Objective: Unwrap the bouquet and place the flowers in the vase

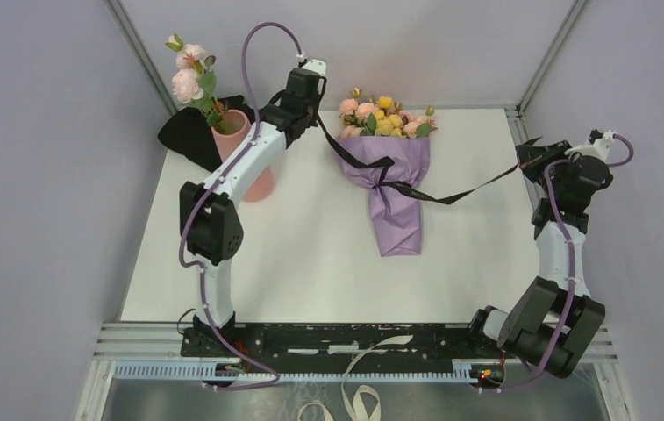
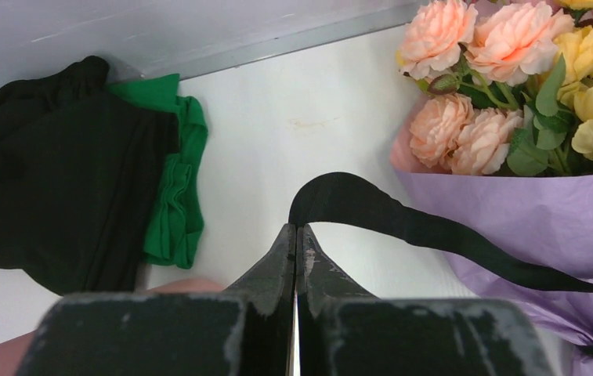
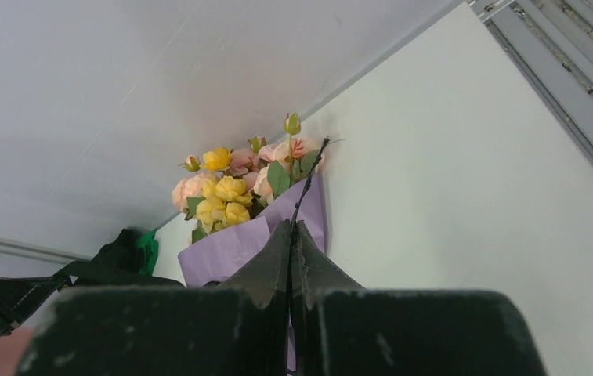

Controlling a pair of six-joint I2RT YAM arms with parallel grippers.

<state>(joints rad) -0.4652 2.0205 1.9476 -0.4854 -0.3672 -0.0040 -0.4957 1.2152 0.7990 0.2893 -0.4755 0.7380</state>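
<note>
The bouquet lies at the back middle of the table, a lilac paper cone with its peach and yellow flowers pointing to the far wall. A black ribbon is still tied round the cone, and its two ends stretch out to either side. My left gripper is shut on the left end, whose ribbon curves away from the fingertips. My right gripper is shut on the right end. The salmon-pink vase stands at the back left, partly hidden behind my left arm.
A pale pink sprig with buds stands in the vase. A black cloth lump with a green piece lies behind the vase at the back left corner. Grey walls close in the table on three sides.
</note>
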